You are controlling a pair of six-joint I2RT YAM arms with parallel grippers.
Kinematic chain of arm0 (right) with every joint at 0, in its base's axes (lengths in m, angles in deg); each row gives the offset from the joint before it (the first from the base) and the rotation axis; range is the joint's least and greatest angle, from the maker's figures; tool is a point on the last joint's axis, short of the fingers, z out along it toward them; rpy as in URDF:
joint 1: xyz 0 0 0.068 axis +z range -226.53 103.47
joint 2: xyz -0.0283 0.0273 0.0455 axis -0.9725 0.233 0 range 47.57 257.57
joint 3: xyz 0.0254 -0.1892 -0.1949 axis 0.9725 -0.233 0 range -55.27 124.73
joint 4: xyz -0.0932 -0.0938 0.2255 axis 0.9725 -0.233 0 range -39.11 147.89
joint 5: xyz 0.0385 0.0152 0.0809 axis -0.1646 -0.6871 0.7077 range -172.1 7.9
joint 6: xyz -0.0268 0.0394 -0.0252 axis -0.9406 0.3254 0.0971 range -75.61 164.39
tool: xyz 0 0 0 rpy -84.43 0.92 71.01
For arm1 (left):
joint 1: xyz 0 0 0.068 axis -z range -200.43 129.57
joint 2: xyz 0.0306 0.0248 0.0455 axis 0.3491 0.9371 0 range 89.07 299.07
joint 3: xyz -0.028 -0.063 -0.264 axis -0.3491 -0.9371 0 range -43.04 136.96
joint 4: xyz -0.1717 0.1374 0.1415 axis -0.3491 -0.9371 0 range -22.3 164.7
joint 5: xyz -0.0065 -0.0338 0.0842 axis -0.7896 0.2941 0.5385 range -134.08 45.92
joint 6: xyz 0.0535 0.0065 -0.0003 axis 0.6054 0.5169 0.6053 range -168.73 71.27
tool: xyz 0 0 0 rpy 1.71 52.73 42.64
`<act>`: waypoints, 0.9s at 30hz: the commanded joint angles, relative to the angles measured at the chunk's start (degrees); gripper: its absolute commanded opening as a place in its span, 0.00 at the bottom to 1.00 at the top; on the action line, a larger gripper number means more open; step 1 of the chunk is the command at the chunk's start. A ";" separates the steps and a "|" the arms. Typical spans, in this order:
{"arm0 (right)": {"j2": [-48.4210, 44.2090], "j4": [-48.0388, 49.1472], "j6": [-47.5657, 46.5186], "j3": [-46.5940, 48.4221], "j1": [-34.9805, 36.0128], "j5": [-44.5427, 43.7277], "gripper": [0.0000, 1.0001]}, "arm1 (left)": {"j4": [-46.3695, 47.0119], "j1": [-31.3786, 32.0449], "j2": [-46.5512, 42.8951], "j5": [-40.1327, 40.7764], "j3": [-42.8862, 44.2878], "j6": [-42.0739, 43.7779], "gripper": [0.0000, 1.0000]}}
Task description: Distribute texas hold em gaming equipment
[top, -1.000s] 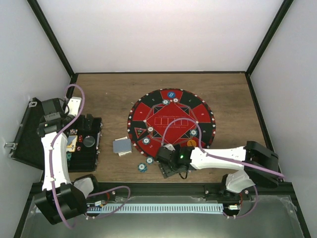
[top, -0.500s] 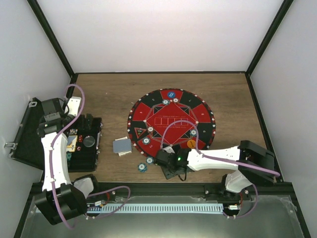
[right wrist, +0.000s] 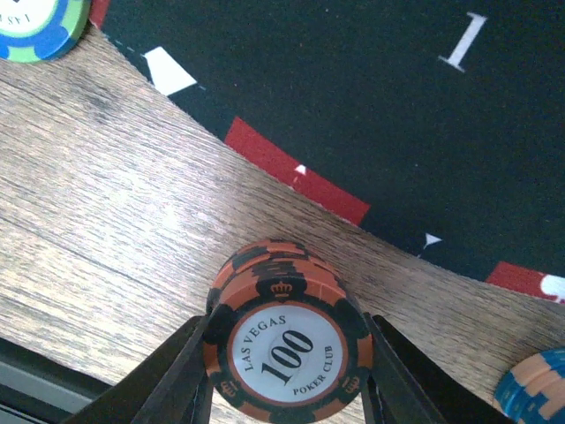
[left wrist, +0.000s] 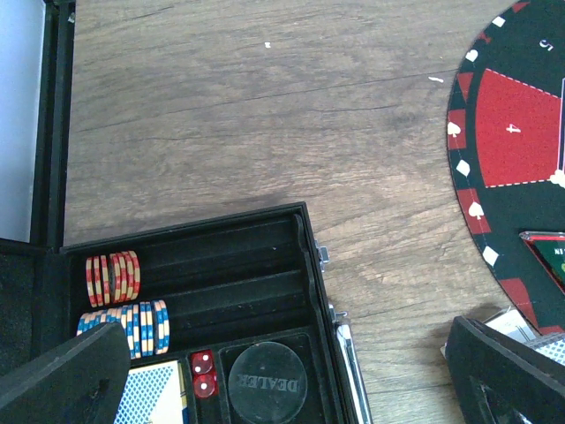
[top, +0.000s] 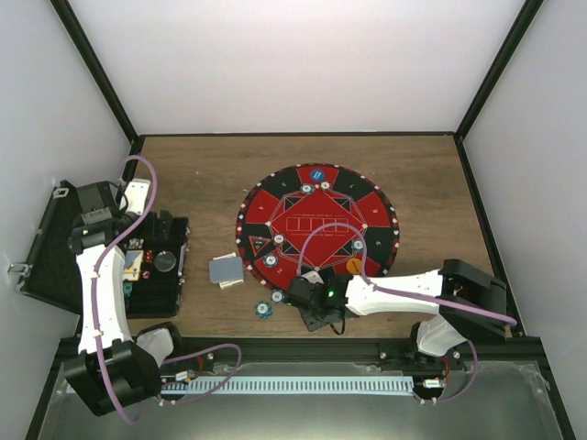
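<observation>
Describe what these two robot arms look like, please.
The left arm and the right arm both have smooth white shells with black joints. A thin purple cable loops loosely along each. The right arm shows a small green light near its wrist. Each ends in two flat black fingers.

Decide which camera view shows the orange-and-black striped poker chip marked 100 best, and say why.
The right wrist view: the orange-and-black striped poker chip fills the foreground, its 100 readable, between the fingers of the right gripper. The top external view hides it under that gripper; the left wrist view misses it.
</observation>
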 commanded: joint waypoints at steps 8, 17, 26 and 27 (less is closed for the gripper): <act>-4.99 -6.28 0.23 6.62 0.48 -5.01 0.18 | -0.14 -0.36 -1.01 -0.04 -0.10 0.07 1.00; -9.29 -6.10 -8.68 7.48 -15.10 -6.69 0.18 | -0.23 -0.36 -1.26 -0.10 0.07 -0.08 1.00; -8.78 2.44 -18.71 3.97 -40.39 -3.64 0.18 | -0.07 -0.36 -1.08 0.14 0.08 -0.08 1.00; -8.14 3.35 -19.24 3.66 -42.64 -3.04 0.18 | -0.07 -0.36 -1.06 0.14 0.08 -0.06 1.00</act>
